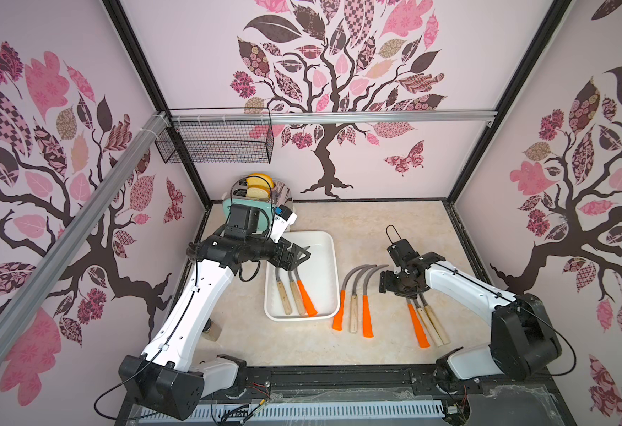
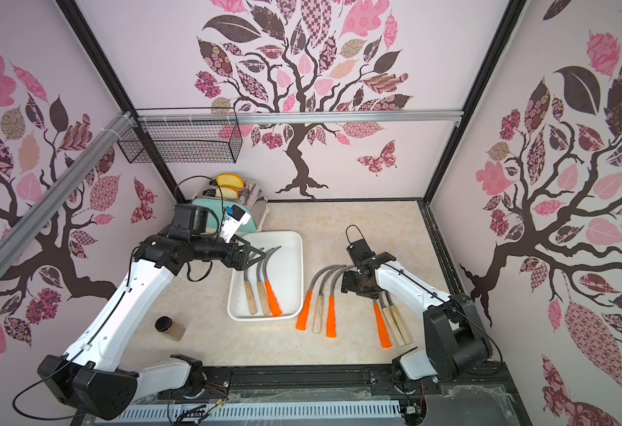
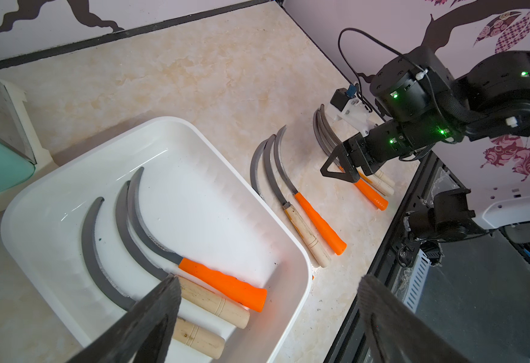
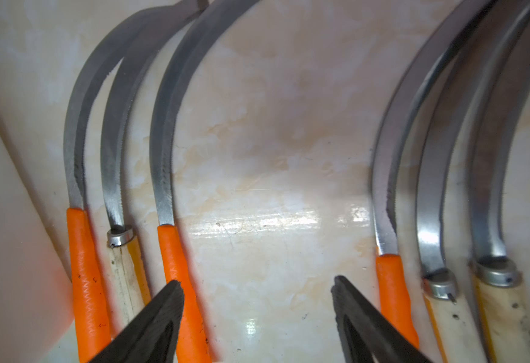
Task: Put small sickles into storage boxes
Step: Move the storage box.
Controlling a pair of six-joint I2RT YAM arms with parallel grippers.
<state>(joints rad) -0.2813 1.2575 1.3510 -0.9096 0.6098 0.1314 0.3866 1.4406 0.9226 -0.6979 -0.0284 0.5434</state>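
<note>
On the table point(image 1: 375, 228): nine sickles in three sets of three. All lie flat with handles toward the robot and blades curving away.

Set 1, tray sickles point(image 1: 296, 295): two wooden handles and one orange, inside the white tray point(image 1: 322, 258), toward its left side. The left gripper point(image 1: 300, 256) hangs over their blades in the far half of the tray. Its jaws are spread wide and hold nothing. In the left wrist view one finger point(image 3: 159, 308) overlaps the spot where a blade meets a wooden handle. Can't tell if it touches.

Set 2, middle sickles point(image 1: 353, 310): orange, wood, orange. They lie on the table just right of the tray, outside it.

Set 3, right-hand sickles point(image 1: 418, 328): orange, wood, wood, by the right arm. Their blades are hidden under the wrist in both top views.

The right gripper point(image 4: 257, 284) points down at the gap between sets 2 and 3. Its jaws are apart and empty, with bare table in the middle of the gap. In the right wrist view one finger point(image 4: 163, 311) partly covers the rightmost orange handle of set 2 point(image 4: 175, 257). The other finger sits just beside the orange handle of set 3 point(image 4: 392, 283). Contact unclear for both.

A toaster point(image 2: 254, 197) stands behind the left arm, apart from the tray.
</note>
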